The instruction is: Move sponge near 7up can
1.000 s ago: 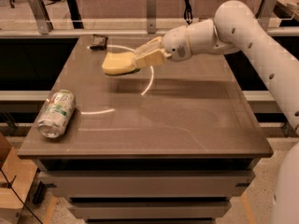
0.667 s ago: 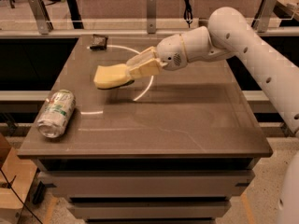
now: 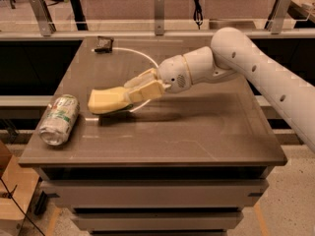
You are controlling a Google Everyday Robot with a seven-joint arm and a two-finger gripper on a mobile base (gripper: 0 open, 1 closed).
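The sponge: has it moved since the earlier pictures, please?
Yes: held in the gripper, the sponge moved left, away from the black packet toward the 7up can.

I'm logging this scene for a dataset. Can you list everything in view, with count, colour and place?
sponge: one, pale yellow, over the table left of centre, just right of the can
can: one, silver-white with green marks, lying on its side near the table's left edge
packet: one, black, far left corner of the table
curved line: one, white, arcing over the tabletop from the packet; cable or mark, cannot tell
table: one, grey-brown, centre of view
box: one, tan cardboard, on the floor at lower left
arm: one, white, reaching in from the right
gripper: one, cream-yellow fingers, opening at the sponge's right end
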